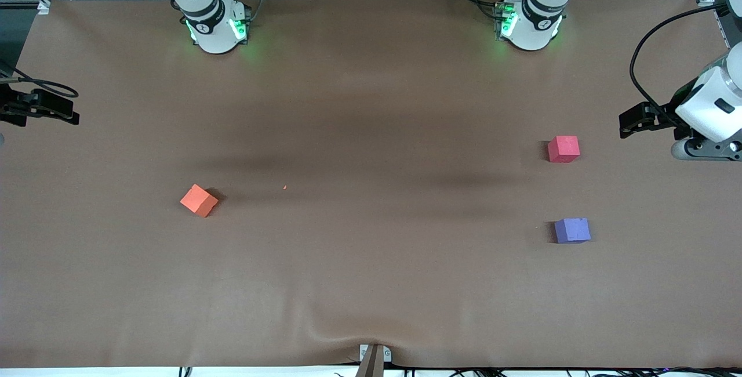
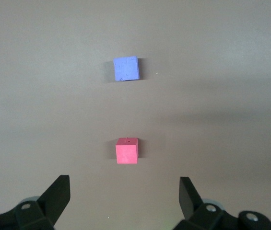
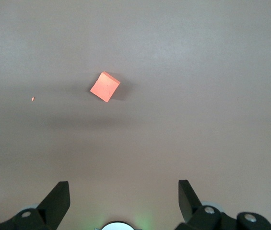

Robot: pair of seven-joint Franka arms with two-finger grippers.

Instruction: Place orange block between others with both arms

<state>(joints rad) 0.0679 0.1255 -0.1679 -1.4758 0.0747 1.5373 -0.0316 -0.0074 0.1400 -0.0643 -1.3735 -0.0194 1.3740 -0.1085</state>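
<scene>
The orange block [image 1: 199, 200] [image 3: 105, 86] lies on the brown table toward the right arm's end, turned cornerwise. The others lie toward the left arm's end: a pinkish-red cube [image 1: 563, 149] [image 2: 126, 151] and, nearer to the front camera, a purple-blue cube [image 1: 572, 230] [image 2: 126, 69], with a bare gap between them. My left gripper [image 2: 124, 184] hangs open and empty high over the table, apart from the pinkish-red cube. My right gripper [image 3: 124, 189] is open and empty, high above the table, well apart from the orange block.
The arms' green-lit bases [image 1: 217, 29] [image 1: 528, 26] stand along the table's back edge. The left arm's wrist [image 1: 710, 104] juts in at one end of the table, a black part of the right arm [image 1: 37, 107] at the other. A tiny orange crumb [image 1: 284, 187] lies near mid-table.
</scene>
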